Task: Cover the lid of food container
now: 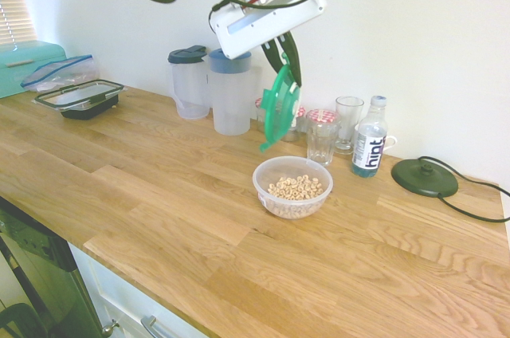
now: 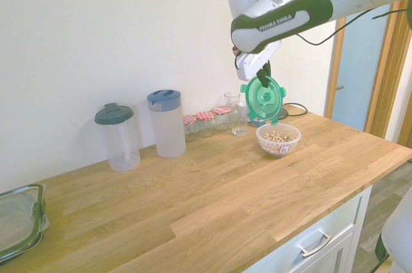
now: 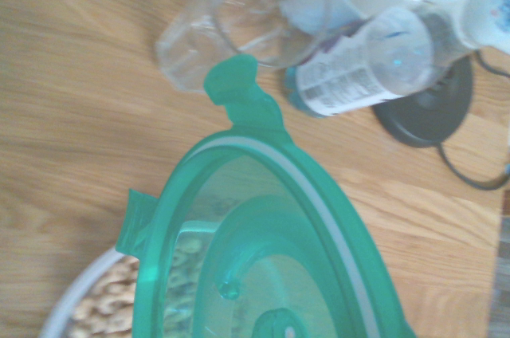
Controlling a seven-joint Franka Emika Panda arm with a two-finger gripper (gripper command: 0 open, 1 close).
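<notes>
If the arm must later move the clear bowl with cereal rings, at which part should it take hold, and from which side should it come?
Best grip is probably the rim of the food container, from straight above, one finger inside the wall and one outside. The bowl stands upright and open, and looks too wide for the jaws to span. The near rim suits best: a glass and the bottle stand behind. The gripper now holds the lid.

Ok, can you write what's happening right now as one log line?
end effector: shut on lid | lid: hanging tilted above food container | food container: open on counter, cereal inside | step: lid not yet on
</notes>
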